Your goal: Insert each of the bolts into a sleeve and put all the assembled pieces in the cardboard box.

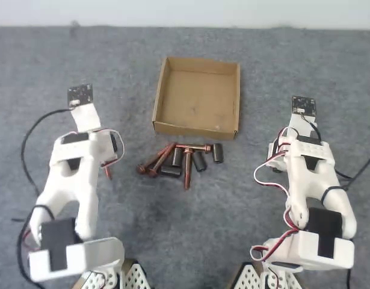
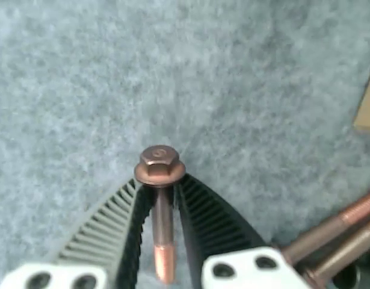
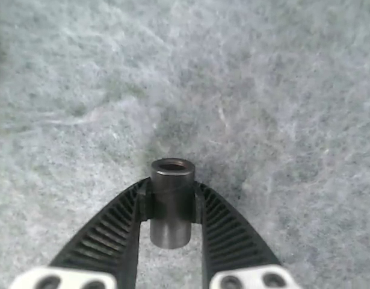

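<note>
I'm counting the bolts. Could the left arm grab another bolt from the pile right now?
Probably not yet. The left gripper is shut on a bolt, so it is full. The loose bolts lie uncovered on the carpet beside it, so nothing else seems to block the way.

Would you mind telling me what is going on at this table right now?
The left gripper is shut on a copper bolt and the right gripper is shut on a dark sleeve, held apart, not yet joined. The other bolts and sleeves lie heaped on the arms' side of the cardboard box, which is empty.
</note>
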